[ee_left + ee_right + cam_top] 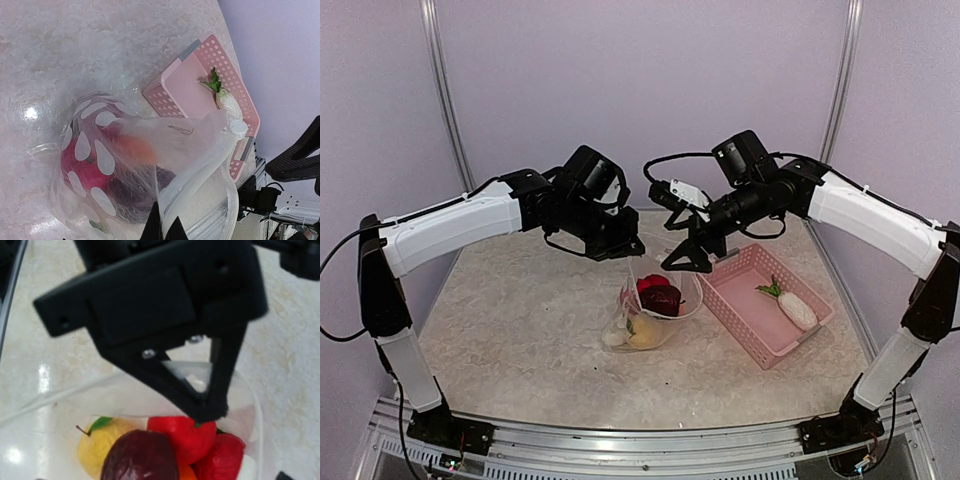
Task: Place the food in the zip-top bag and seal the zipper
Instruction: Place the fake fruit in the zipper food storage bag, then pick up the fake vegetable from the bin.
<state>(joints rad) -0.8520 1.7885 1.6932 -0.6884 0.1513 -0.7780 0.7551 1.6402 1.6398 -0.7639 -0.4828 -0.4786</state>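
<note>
Marbled counter under zip-top bag; rim pinched in clenched left pincer, mostly cropped. Right pincer wide open above food; contact with rim not discernible.

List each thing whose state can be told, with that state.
zip-top bag, open, food inside
zipper, unsealed
left gripper, shut on the bag's rim
right gripper, open, above the bag's mouth
pink basket, holds one white radish
</note>
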